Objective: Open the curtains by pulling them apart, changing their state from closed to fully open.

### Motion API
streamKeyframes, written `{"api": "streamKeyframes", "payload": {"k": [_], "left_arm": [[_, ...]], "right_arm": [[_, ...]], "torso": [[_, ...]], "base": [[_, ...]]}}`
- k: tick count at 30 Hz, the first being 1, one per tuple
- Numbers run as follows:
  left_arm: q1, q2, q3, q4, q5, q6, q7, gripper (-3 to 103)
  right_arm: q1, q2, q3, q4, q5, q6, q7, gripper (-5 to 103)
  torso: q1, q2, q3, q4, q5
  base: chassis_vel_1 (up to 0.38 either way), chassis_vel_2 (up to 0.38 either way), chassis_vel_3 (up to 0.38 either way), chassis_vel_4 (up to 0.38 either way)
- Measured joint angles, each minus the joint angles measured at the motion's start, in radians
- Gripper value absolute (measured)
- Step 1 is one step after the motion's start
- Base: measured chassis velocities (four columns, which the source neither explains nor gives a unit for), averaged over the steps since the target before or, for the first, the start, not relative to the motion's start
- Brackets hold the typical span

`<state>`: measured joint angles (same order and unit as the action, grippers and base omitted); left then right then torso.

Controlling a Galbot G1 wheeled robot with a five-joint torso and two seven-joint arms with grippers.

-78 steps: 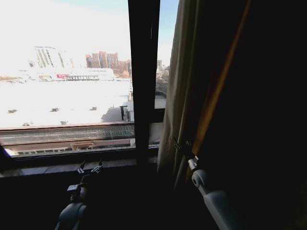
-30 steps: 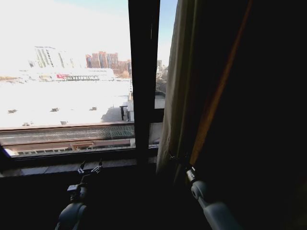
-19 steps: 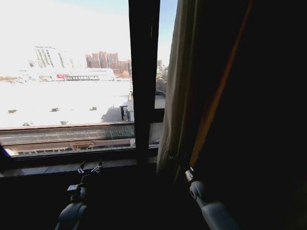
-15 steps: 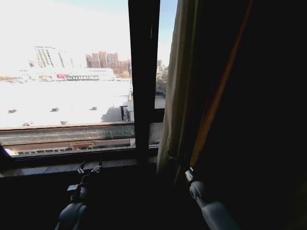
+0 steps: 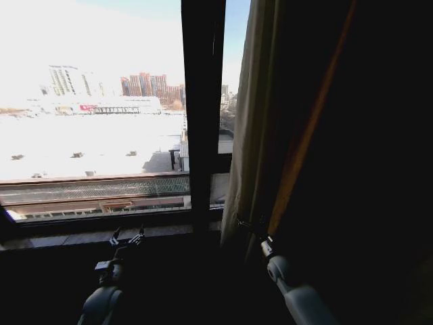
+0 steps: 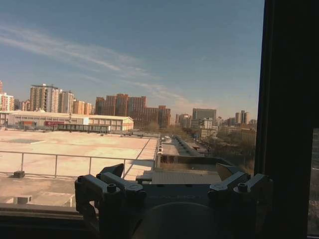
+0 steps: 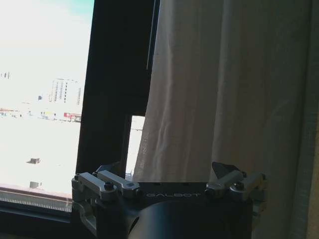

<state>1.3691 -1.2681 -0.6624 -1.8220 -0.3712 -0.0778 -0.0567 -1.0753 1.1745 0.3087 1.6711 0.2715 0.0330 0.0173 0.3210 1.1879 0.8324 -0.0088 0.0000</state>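
Observation:
The curtains [image 5: 247, 135] hang bunched in cream-beige pleats to the right of the dark vertical frame bar [image 5: 203, 101], and further right they fall into deep shadow. The glass to the left of the bar is uncovered and shows the city. My right gripper [image 5: 246, 223] sits low by the curtain's inner edge. In the right wrist view, that gripper [image 7: 167, 168] is open, with the pale curtain fabric [image 7: 224, 89] just ahead of it and nothing between its fingers. My left gripper [image 5: 126, 238] is held low in front of the sill, and the left wrist view shows it [image 6: 170, 172] open towards the bare window.
A stone window sill [image 5: 95, 237] runs below the glass, just beyond the left gripper. The dark frame bar [image 7: 117, 74] stands close to the curtain's edge. An orange strip [image 5: 308, 128] runs down the shadowed area on the right.
My right gripper has dropped a little and shifted slightly left along the curtain's edge since 2.6 s ago, and it has barely moved in the last second. The left arm has not moved.

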Motion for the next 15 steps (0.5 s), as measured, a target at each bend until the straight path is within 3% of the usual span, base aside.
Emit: {"api": "streamKeyframes", "payload": {"k": [8, 15], "left_arm": [[0.000, 0.000, 0.000, 0.000, 0.000, 0.000, 0.000, 100], [0.000, 0.000, 0.000, 0.000, 0.000, 0.000, 0.000, 100]], "right_arm": [[0.000, 0.000, 0.000, 0.000, 0.000, 0.000, 0.000, 100], [0.000, 0.000, 0.000, 0.001, 0.000, 0.000, 0.000, 100]], "torso": [[0.000, 0.000, 0.000, -0.0001, 0.0000], [0.000, 0.000, 0.000, 0.0001, -0.0002]], "base": [[0.063, 0.063, -0.056, -0.072], [0.209, 0.200, -0.200, -0.213]]}}
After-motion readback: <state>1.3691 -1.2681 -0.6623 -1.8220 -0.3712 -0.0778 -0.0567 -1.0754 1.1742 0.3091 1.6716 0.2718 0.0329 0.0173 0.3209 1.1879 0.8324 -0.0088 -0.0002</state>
